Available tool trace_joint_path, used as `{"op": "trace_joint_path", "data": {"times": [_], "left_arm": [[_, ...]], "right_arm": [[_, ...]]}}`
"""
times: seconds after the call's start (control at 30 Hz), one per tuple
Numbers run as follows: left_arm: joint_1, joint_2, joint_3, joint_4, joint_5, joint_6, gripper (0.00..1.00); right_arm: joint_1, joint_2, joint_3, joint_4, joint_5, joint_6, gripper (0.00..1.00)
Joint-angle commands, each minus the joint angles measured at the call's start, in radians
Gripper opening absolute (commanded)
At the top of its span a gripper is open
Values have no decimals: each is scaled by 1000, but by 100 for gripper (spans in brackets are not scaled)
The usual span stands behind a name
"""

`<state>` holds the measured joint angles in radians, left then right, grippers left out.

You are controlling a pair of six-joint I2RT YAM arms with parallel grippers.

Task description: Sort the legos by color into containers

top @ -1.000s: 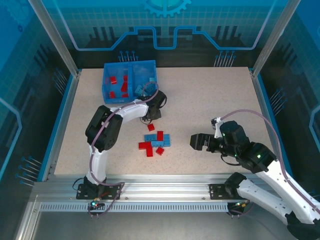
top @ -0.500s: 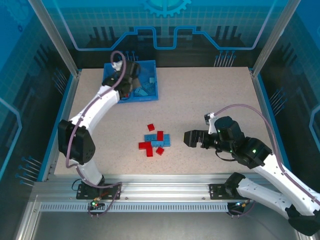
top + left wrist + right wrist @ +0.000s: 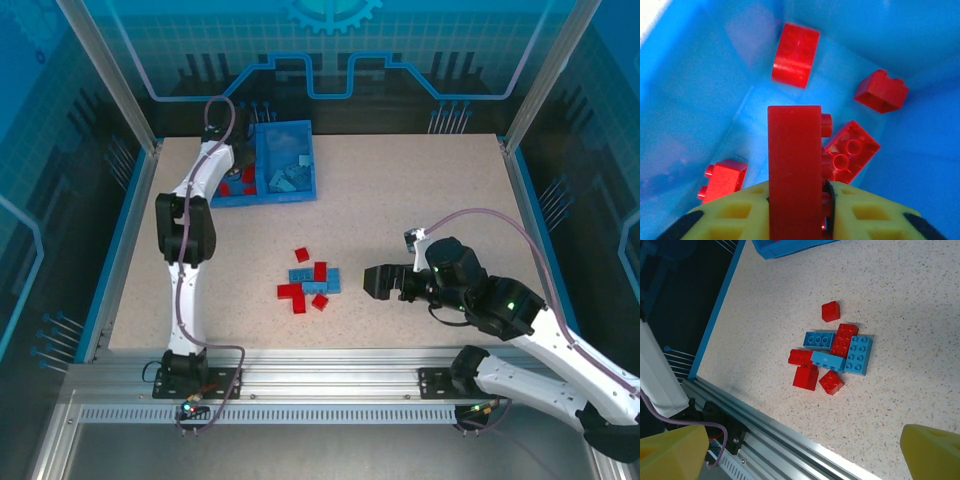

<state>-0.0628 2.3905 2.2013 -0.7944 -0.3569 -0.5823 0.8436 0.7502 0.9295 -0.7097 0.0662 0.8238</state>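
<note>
My left gripper hangs inside the left compartment of the blue bin, shut on a long red lego that stands on end between its yellow fingers. Under it several red legos lie on the bin floor. The right compartment holds light blue legos. A loose pile of red and light blue legos lies mid-table, with one red brick a little apart. My right gripper hovers just right of that pile, open and empty, its fingers spread wide.
The aluminium rail runs along the table's near edge, close below the pile. A blue border lines the left side of the table. The bin sits at the back left, and its corner shows in the right wrist view.
My left arm has swung from the table in front of the bin up and over into the left compartment, carrying the red lego. The right gripper has edged left toward the pile.
</note>
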Motion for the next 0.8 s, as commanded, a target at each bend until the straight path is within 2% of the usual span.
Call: {"op": "trace_joint_path", "data": {"times": [0.0,0.1,0.43,0.6,0.77], "left_arm": [[17,2,55,-76,69,-13,41],[15,-25,30,-74,107,-8,48],[-2,-356,-258,69,217,-22,50],[-70,-609,-409,113,250,-18,49],[-196,-893,-599,188,249,37,48]], "right_arm": [[27,-12,20,-11,45,24,100],[31,-6,13,8,52,16,100],[31,89,87,39,83,-67,100],[27,120,86,64,118,-77,100],[23,166,84,74,94,-92,100]]}}
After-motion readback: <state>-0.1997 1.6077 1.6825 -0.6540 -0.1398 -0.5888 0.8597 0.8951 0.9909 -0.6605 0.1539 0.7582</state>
